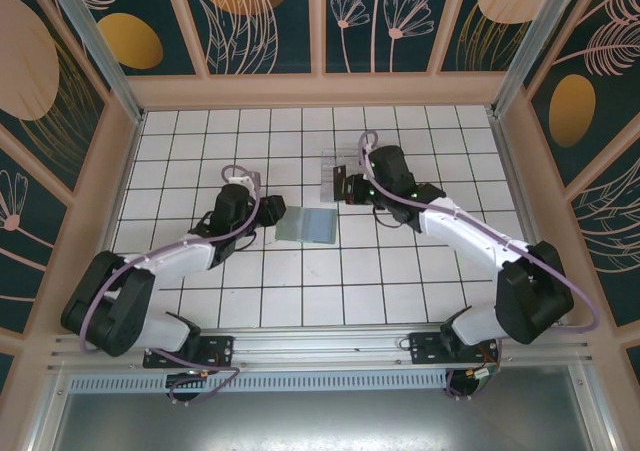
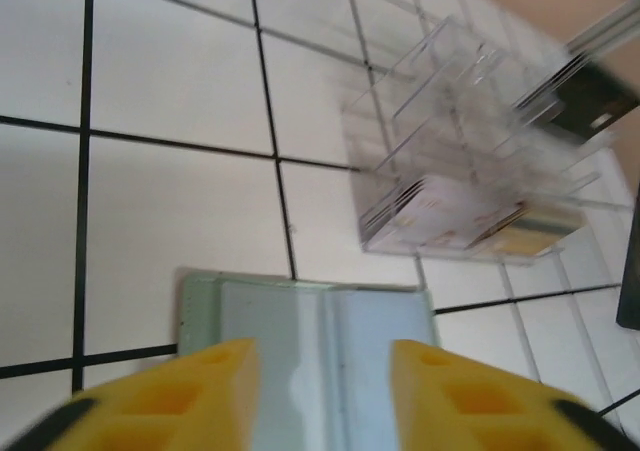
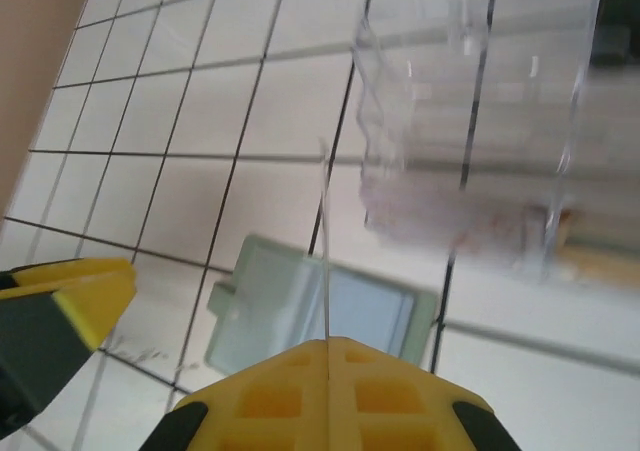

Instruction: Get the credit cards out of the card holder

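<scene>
Card holder: a grey-green bifold (image 1: 307,224) lies open and flat on the white-tiled tabletop (image 1: 200,151), just left of centre in the overhead view. It sits at the bottom centre of the left wrist view (image 2: 320,316) and in the lower middle of the right wrist view (image 3: 320,306).
Card holder contents: the inner pockets look pale blue-grey. I cannot tell whether any cards sit in them.
Clear tray: a transparent tray with dividers (image 1: 338,169) stands just above and to the right of the card holder, near it but not touching.
Tray contents: a flat stack of tray cards (image 2: 450,216), pale pinkish-white, has a tan card (image 2: 535,233) at its right end. They lie in the part of the tray closest to the card holder.
Writing: the print on the tray cards is too blurred to read.
Left fingers (image 2: 215,391): yellow, spread wide and holding nothing. They sit low at the bottom of the left wrist view, one on each side of the card holder's centre fold.
Right fingers (image 3: 270,401): yellow, pressed together on a thin held card (image 3: 325,241). The card is seen edge-on as a pale line rising from between them, over the card holder. In the overhead view they sit at the tray's lower edge.
</scene>
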Motion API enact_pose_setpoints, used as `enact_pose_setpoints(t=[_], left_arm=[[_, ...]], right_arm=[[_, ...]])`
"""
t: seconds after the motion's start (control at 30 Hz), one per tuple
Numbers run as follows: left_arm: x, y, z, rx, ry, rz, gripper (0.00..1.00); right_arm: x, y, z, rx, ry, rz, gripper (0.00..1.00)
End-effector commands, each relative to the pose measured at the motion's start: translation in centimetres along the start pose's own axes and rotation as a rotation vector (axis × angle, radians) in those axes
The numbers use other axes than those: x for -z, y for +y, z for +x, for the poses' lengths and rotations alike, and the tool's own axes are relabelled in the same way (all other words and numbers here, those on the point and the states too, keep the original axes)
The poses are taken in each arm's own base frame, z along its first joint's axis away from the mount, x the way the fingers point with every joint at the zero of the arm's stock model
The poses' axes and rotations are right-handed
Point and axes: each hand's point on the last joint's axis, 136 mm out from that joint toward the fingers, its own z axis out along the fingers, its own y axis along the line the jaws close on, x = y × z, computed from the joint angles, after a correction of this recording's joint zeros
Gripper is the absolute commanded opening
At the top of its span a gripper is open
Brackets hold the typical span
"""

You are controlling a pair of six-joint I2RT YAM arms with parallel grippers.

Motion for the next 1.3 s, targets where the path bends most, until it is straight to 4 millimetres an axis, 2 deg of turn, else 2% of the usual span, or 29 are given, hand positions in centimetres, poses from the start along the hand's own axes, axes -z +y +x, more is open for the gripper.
enact_pose_setpoints(t=[0.0,0.1,0.17,0.3,0.43,0.63,0.77,0.93,1.03,1.27], left_arm=[[1.3,-1.2,-1.1,0.011,-0.076,0.075,0.51],[3.1,-1.8,-1.6,0.02,-0.142,0.121,0.58],[4.4,-1.8,-1.9,0.021,-0.19,0.134,0.73],[6.1,-1.3,-2.6,0.036,-0.265,0.12,0.98],[7.1,-1.3,-3.2,0.039,-0.307,0.123,0.99],[7.7,-1.4,-3.5,0.051,-0.327,0.129,0.99],[7.6,-1.1,-3.4,0.056,-0.327,0.119,0.99],[6.9,-0.9,-3.0,0.062,-0.295,0.101,0.99],[6.7,-0.8,-2.9,0.063,-0.289,0.096,0.98],[7.0,-0.6,-3.1,0.063,-0.305,0.087,0.99]], right_arm=[[2.0,-0.3,-2.6,0.28,-0.054,0.136,0.0],[2.4,-0.2,-4.0,0.504,-0.097,0.19,0.0],[2.3,-0.4,-4.0,0.682,-0.109,0.219,0.0],[2.2,-2.1,-5.2,0.889,-0.12,0.353,0.0],[1.4,-3.8,-6.0,1.051,-0.054,0.395,0.0],[-0.4,-7.0,-3.7,1.362,0.134,0.38,0.0],[-0.8,-6.9,-3.8,1.455,0.144,0.376,0.0],[-1.6,-8.2,-2.7,1.59,0.214,0.395,0.0],[-1.4,-9.8,-3.8,1.592,0.208,0.433,0.0],[-1.2,-11.9,-5.1,1.551,0.206,0.446,0.0]])
